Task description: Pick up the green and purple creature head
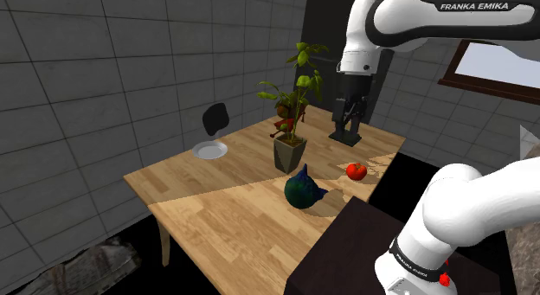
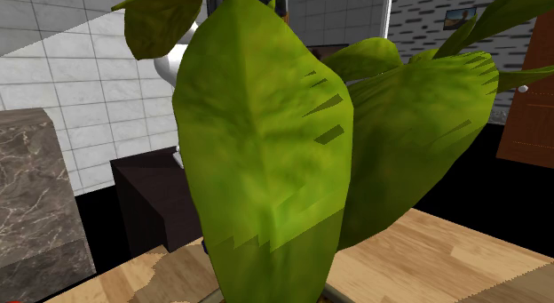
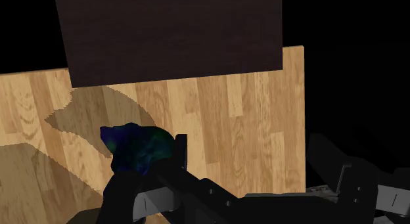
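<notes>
On the wooden table [image 1: 216, 215], close to the edge that faces the stand [image 1: 346, 259], sits the creature head [image 1: 303, 191]. It is a dark green lump with bluish-purple patches, roundish, with one point standing up from its top and another spike jutting toward the shoulder view's right. You get no clear long axis from it (the body reads as nearly a ball), so I'd judge the spikes matter more than any length when you choose how to turn the fingers. Just behind it in the shoulder view stands a potted plant [image 1: 290, 152], and a small red tomato-like thing [image 1: 356, 170] lies near it toward that view's right; both are apart from the head. Farther off, a white dish [image 1: 210, 150] lies by the table's edge on that view's left. The gripper [image 1: 348, 133] hangs over the table's near part, higher than the head and well apart from it. From the claw, then, the head lies down and toward the wrist view's left. In the wrist view the head [image 3: 135, 150] shows just outside one black finger rather than in the gap, and the gripper [image 3: 253, 160] stands wide with nothing between its fingers. You would have to shift sideways until the head sits in that gap, then descend. The plant's leaves [image 2: 266, 150] spread across the second exterior view, so mind them on the way.
</notes>
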Controlling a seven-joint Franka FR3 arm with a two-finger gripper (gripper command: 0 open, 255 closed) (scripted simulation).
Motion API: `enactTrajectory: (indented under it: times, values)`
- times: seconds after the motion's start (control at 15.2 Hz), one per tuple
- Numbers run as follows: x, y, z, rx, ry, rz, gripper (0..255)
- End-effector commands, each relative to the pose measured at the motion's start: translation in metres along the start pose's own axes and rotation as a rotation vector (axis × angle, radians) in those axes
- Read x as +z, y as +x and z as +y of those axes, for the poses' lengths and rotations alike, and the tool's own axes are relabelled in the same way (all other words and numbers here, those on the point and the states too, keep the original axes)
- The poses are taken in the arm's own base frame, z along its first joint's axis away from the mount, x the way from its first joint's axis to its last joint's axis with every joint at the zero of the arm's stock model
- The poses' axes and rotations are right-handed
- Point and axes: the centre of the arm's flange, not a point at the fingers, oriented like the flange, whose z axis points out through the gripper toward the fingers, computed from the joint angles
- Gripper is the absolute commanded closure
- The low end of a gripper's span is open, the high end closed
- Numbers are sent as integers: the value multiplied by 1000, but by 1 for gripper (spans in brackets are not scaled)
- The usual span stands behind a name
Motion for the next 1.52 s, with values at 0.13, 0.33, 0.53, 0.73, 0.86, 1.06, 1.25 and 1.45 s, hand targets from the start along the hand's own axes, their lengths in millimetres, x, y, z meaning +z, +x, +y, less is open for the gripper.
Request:
enactTrajectory:
  times: [0.13, 0.33, 0.53, 0.73, 0.86, 1.06, 1.25, 1.45]
  values:
    - [16, 20, 2, 61, -10, 4, 0]
    - [40, 49, 8, 154, -26, 11, 0]
    - [64, 79, 17, 246, -41, 18, 0]
    - [87, 107, 29, 338, -56, 25, 0]
    - [102, 125, 39, 400, -66, 29, 0]
    - [125, 151, 56, 492, -82, 36, 0]
    - [147, 176, 76, 584, -97, 43, 0]
    - [169, 199, 98, 676, -112, 49, 0]
